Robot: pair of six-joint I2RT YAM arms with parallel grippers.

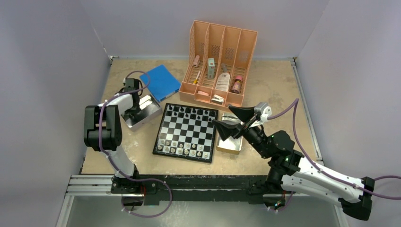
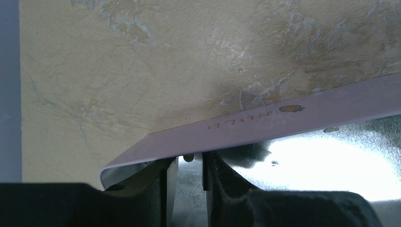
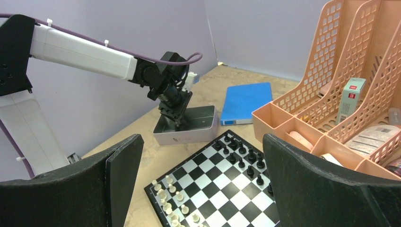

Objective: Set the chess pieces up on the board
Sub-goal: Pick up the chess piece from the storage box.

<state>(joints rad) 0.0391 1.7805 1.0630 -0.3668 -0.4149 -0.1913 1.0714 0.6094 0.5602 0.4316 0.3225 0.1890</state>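
The small glossy black-and-white checked board [image 1: 188,128] lies at the table's centre. Black chess pieces [image 1: 189,112] line its twelve o'clock edge and pale silvery-white pieces [image 1: 182,147] its six o'clock rows. At the board's ten o'clock the left arm folds sharply at the elbow, its wrist pitched down into a shiny rectangular metal tray [image 1: 144,120]. The left gripper [image 2: 190,163] shows a narrow gap, with a tiny pale speck [image 2: 188,157] at its tips; whether it is pinched, I cannot tell. At three o'clock the right arm stretches forward, the right gripper [image 1: 227,118] spread wide and empty above a second metal tray [image 1: 230,147].
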